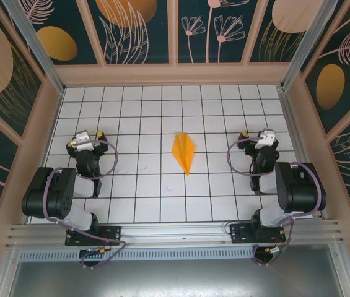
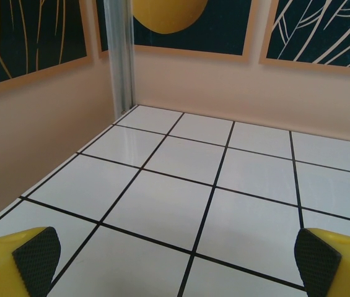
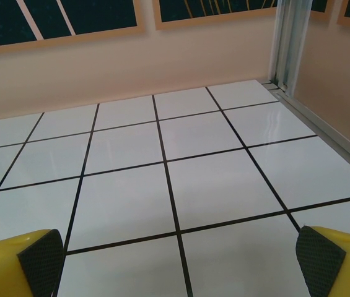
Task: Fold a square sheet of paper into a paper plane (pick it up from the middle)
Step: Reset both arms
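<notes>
Seen from above, the left gripper (image 1: 89, 136) sits at about 9 o'clock on the white gridded table (image 1: 144, 185), with the paper plane (image 1: 184, 152) well apart from it at its 3 o'clock. Its jaws stand wide apart and hold nothing. In the left wrist view the black pads (image 2: 35, 253) on the yellow fingers frame bare tiles, touching no paper. The orange-yellow plane lies flat near the table's middle, between the two arms, its slim point aimed at 6 o'clock toward the bases. The right gripper (image 1: 256, 137) sits at about 3 o'clock on the table, the plane well apart at its 9 o'clock. Its jaws are also spread wide and empty, with bare tiles between its pads (image 3: 317, 260).
</notes>
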